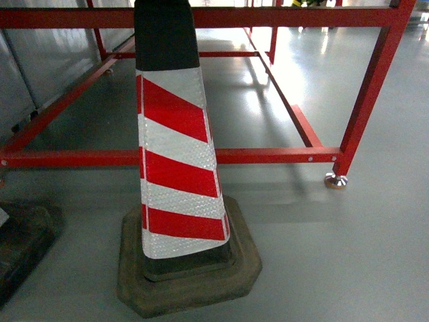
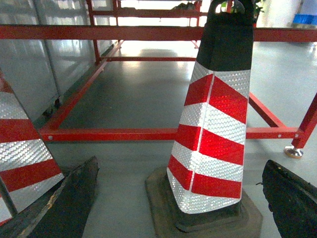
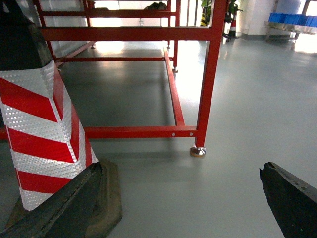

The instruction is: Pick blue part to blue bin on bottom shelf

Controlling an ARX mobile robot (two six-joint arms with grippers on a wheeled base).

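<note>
1. From the head camera we look down at a traffic cone (image 1: 177, 157), black at the top with red and white reflective stripes, standing upright on a dark, worn rubber base (image 1: 190, 278) on the grey floor (image 1: 348, 248). Behind it runs a red steel frame (image 1: 268, 155) with a low rail and an upright ending in a round metal foot (image 1: 335, 180). A second dark base (image 1: 20, 245) shows at the left edge. Neither gripper appears in this view.

2. In the left wrist view we see the left gripper (image 2: 178, 201) only as two dark fingers (image 2: 67, 203) at the bottom corners, spread wide apart with nothing between them but the cone (image 2: 213, 129) standing further off. Another striped cone (image 2: 22, 148) stands at the left edge.

3. In the right wrist view the right gripper (image 3: 181, 203) likewise has its dark fingers (image 3: 290, 201) spread wide, holding nothing. The cone (image 3: 42, 124) stands at left and the frame's foot (image 3: 198, 151) ahead.

4. We find the blue part and the bottom shelf in none of the three views.
</note>
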